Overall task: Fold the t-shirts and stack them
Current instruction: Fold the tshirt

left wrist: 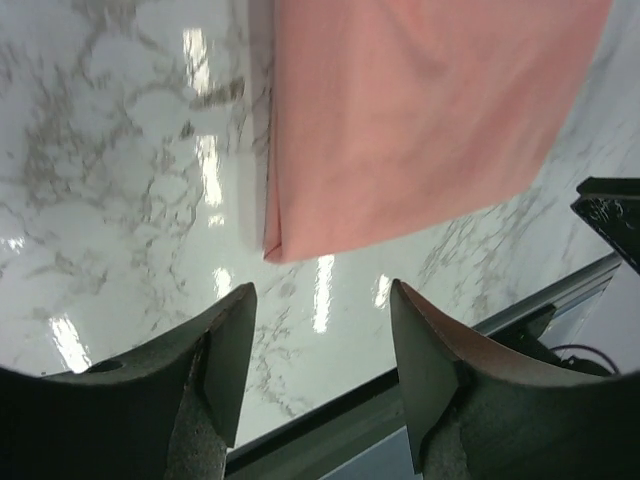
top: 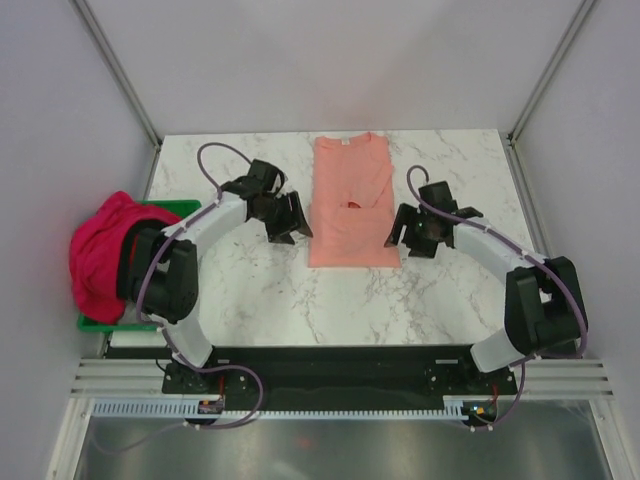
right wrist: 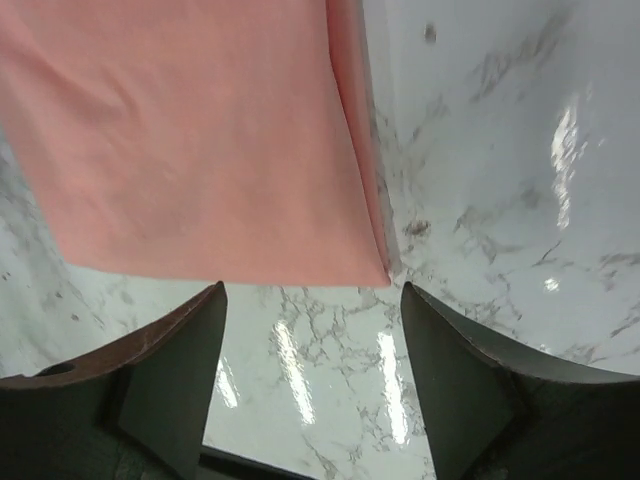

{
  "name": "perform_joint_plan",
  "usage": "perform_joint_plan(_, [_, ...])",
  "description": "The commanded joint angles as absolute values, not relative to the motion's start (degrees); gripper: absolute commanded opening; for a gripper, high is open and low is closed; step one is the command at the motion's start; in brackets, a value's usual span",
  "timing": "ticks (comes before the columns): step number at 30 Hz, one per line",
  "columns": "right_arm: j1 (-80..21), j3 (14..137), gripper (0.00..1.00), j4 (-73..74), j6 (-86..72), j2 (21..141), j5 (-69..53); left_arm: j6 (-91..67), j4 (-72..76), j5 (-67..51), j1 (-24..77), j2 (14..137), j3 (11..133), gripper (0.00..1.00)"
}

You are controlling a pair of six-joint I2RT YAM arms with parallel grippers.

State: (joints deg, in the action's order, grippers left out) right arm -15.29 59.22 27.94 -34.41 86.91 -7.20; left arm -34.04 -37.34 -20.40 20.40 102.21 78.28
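Since both hands stand empty at the near corners of one shirt, the step in hand is judged to be a fold half done.

Worktop (top: pixel 250 290): white, marble-patterned. It carries everything listed.

Salmon-pink shirt (top: pixel 348 205): lies flat at the middle of the worktop, between the two arms. The sleeves and sides are turned in, making a long narrow strip. Its long axis runs near to far, with the collar toward the far edge and a folded edge toward the arm bases. The edge of the turned-up hem crosses it about halfway. This lie suits a crosswise fold, near folded edge carried up to collar, though that is a judgement.

Magenta shirt (top: pixel 100 260): bunched and unfolded, heaped over the crate at the left edge, well apart from the salmon-pink shirt. No axis or heading can be told. It is probably waiting its turn.

Green crate (top: pixel 168 207): mostly hidden under the magenta shirt, so only parts of the rim show.

Left hand (top: pixel 288 218): jaws apart, gripping nothing, just beside the strip's left edge. Its wrist view shows the fingers spread above bare worktop, with the shirt's near-left corner just beyond them.

Right hand (top: pixel 408 228): likewise spread and empty, just beside the right edge. Its wrist view shows the near-right corner just ahead of its fingers. The mirrored stance suggests a paired pinch at the corners of the near folded edge.
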Motion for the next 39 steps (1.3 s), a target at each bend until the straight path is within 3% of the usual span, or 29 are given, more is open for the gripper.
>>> perform_joint_plan(1, [-16.08, 52.83, 0.77, 20.13, -35.16, 86.57, -15.03, -35.23, -26.65, -23.02, 21.27, 96.78, 67.28, 0.63])
perform_joint_plan(9, [-16.08, 51.07, 0.71, 15.91, -34.98, 92.36, -13.09, -38.32, -16.36, -26.10, 22.06, 95.27, 55.11, 0.59])
perform_joint_plan(10, [-16.08, 50.98, 0.67, 15.56, -35.15, 93.07, -13.10, -38.67, -15.83, -26.19, 21.97, 95.36, 54.06, 0.59])
perform_joint_plan(13, [-16.08, 49.93, 0.62, 14.51, -35.42, 95.01, -12.57, -39.11, -14.24, -26.02, 22.50, 96.24, 53.18, 0.57])
perform_joint_plan(26, [-15.91, 44.21, 0.62, 15.38, -35.16, 89.92, -10.29, -40.08, -11.34, -24.79, 23.56, 99.14, 51.42, 0.52])
perform_joint_plan(35, [-15.91, 42.71, 0.56, 13.10, -35.86, 91.67, -11.69, -40.78, -9.84, -23.03, 23.82, 101.78, 52.03, 0.47])
perform_joint_plan(38, [-15.91, 42.98, 0.48, 13.01, -35.68, 92.19, -11.78, -41.04, -9.58, -21.89, 23.82, 102.04, 52.21, 0.46])
perform_joint_plan(39, [-15.82, 43.07, 0.37, 12.92, -35.51, 92.28, -11.78, -41.22, -9.32, -21.71, 23.82, 102.56, 52.12, 0.46])
